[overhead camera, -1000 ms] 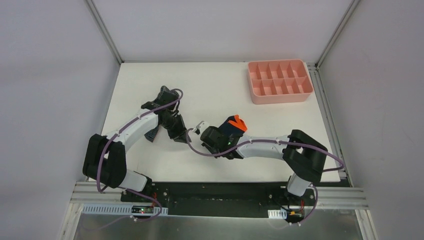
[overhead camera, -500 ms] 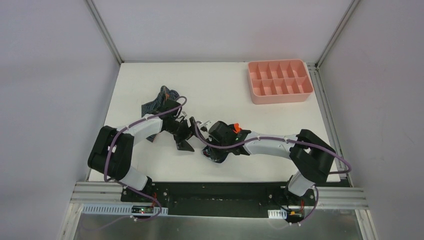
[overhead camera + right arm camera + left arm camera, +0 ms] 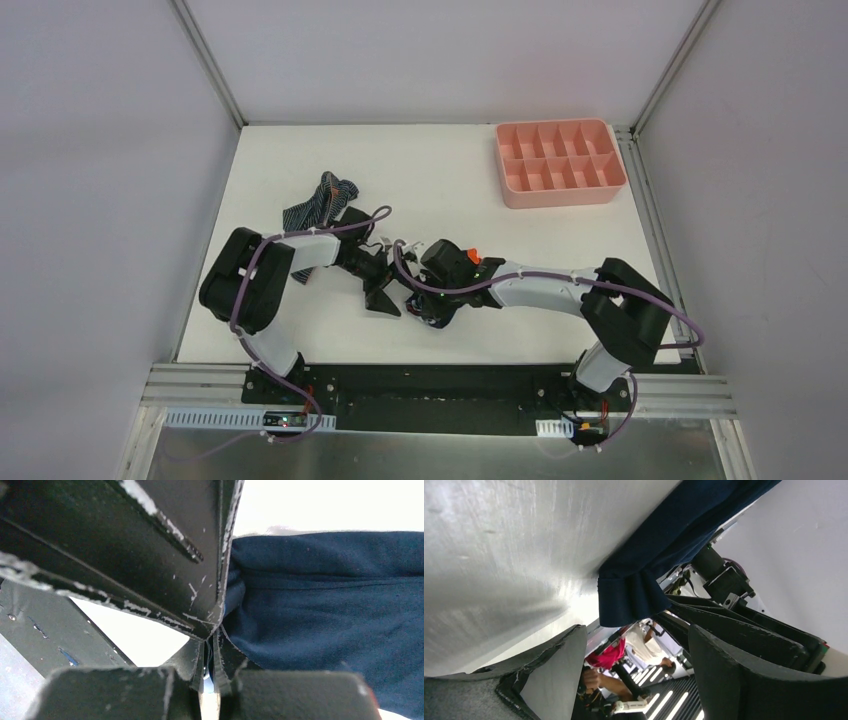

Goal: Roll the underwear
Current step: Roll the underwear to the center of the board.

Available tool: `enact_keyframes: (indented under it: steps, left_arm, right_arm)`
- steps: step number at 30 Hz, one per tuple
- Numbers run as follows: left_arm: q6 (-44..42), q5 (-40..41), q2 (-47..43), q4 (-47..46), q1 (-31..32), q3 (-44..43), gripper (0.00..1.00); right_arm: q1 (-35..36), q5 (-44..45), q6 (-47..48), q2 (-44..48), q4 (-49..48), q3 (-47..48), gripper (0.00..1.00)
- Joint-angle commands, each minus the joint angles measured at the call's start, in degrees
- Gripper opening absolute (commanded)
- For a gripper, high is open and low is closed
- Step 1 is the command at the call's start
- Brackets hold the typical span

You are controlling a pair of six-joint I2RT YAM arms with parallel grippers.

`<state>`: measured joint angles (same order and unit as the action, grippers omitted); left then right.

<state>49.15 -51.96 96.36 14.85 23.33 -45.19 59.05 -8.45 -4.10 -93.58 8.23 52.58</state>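
Note:
The navy underwear (image 3: 325, 605) with orange trim (image 3: 474, 257) is pinched at one edge by my right gripper (image 3: 212, 640), which is shut on it near the table's middle (image 3: 428, 303); the arm hides most of the cloth from above. My left gripper (image 3: 384, 291) stands open just to its left, nothing between its fingers (image 3: 555, 675). In the left wrist view a folded corner of the navy underwear (image 3: 639, 597) hangs just beyond those open fingers. The striped dark blue underwear (image 3: 322, 203) lies crumpled on the table at the back left, free of both grippers.
A pink compartment tray (image 3: 560, 190) sits at the back right corner. White walls with metal rails close in the table (image 3: 440, 170) on three sides. The two arms' wrists and purple cables crowd together at the table's middle.
My left gripper opened wide and swung right and nearer, up to the right gripper. The right gripper shifted slightly nearer, still shut on the navy underwear.

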Motion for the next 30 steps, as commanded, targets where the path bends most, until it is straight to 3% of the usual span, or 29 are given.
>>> enact_keyframes:
  steps: [1, 9, 13, 15, 17, 22, 30]
  left_arm:
    - [-2.56, -5.77, 2.24, -0.79, 0.98, -0.89, 0.75]
    - [-1.4, -3.62, 5.8, -0.87, 2.82, -3.52, 0.61]
    - [-0.82, -3.18, 6.73, -1.16, 3.19, -4.32, 0.38]
    - [-0.6, -3.15, 6.67, -1.14, 3.16, -4.51, 0.19]
    - [-0.33, -3.07, 6.59, -1.14, 3.18, -4.47, 0.0]
    - [1.15, -2.53, 5.29, -1.18, 3.14, -3.66, 0.0]
    - [3.81, -2.04, 3.23, -1.12, 3.13, -3.44, 0.0]
  right_arm:
    - [-0.53, -0.89, 0.44, 1.44, 0.93, 0.55, 0.0]
    - [-0.63, -0.78, 1.05, 1.42, 1.6, 0.77, 0.0]
    - [-0.64, 0.17, 1.13, 1.92, 2.43, 0.97, 0.02]
    - [-0.68, 0.84, 1.26, 2.51, 3.47, 1.46, 0.18]
    - [-0.62, 1.6, 1.34, 3.49, 4.97, 2.31, 0.41]
    - [0.38, 6.15, 2.59, 7.68, 7.32, 3.21, 0.63]
    - [7.39, 20.66, 4.41, 6.69, 8.44, 5.48, 0.64]
